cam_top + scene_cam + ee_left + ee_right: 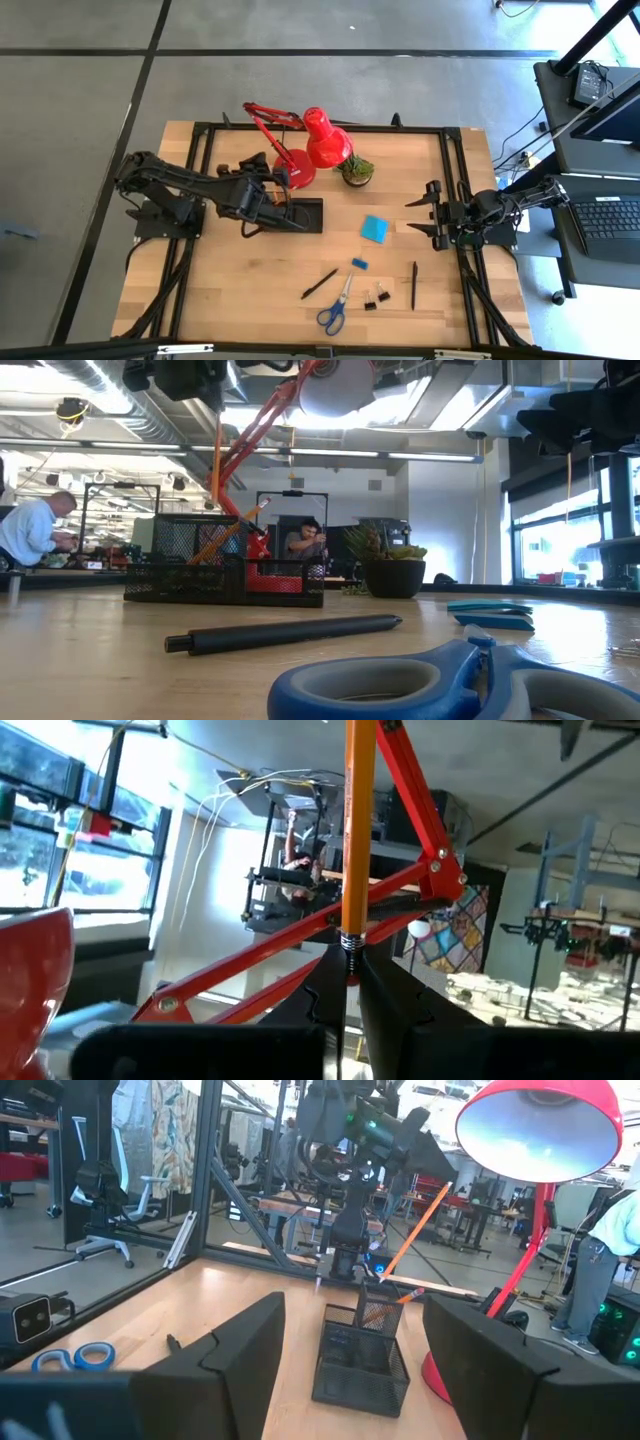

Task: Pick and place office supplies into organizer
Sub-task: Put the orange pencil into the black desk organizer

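My left gripper [272, 185] hangs above the black mesh organizer [297, 214], shut on an orange pencil [358, 820] that hangs down from its fingers. Another orange pencil [226, 540] leans slanted inside the organizer. On the wood lie a blue note pad [375, 228], a small blue eraser [359, 263], two black pens [320, 283] [414, 285], blue-handled scissors [335, 308] and binder clips [376, 298]. My right gripper [422, 215] waits open at the table's right side, with nothing between its fingers. My left gripper pinches the pencil between its two fingers [400, 1020], just above the metal band [348, 948] at the pencil's upper end. The fingers lie across the pencil. The pencil [415, 1230] hangs down from the hold, tilted, lifted clear above the organizer.
A red desk lamp [312, 150] and a small potted plant [357, 171] stand just behind the organizer, close to my left gripper. A black frame [452, 180] rims the table. People work in the room beyond.
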Motion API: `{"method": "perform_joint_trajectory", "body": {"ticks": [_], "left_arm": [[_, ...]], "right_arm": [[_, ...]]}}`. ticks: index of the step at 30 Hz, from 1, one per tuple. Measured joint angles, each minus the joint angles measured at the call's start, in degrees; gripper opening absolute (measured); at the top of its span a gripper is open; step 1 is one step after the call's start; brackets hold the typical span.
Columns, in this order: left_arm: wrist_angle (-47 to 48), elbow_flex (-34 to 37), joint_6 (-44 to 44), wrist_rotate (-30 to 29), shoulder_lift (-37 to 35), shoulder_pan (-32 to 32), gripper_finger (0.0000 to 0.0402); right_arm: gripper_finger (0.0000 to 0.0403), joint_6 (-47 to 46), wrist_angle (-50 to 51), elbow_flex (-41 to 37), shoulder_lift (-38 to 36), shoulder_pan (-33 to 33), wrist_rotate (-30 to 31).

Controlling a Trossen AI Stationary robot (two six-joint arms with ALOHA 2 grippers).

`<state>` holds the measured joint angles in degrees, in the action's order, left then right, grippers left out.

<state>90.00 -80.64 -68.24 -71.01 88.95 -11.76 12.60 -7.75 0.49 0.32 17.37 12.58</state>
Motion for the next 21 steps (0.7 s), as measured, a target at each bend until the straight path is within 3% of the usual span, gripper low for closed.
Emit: {"method": "perform_joint_trajectory", "body": {"ticks": [7,14,21], "left_arm": [[-1.08,0.0,-4.92,0.45,0.02,0.98,0.0013],[-9.28,0.0,-13.95,2.06,0.02,1.04,0.0013],[-9.93,0.0,-15.69,2.09,0.02,1.5,0.0013]], "right_arm": [[0.0242,0.07,0.0,0.0,0.0,-0.01,0.0],[0.0242,0.09,0.0,0.0,-0.01,-0.01,0.0],[0.0242,0.09,-0.02,0.0,0.0,-0.02,0.0]]}}
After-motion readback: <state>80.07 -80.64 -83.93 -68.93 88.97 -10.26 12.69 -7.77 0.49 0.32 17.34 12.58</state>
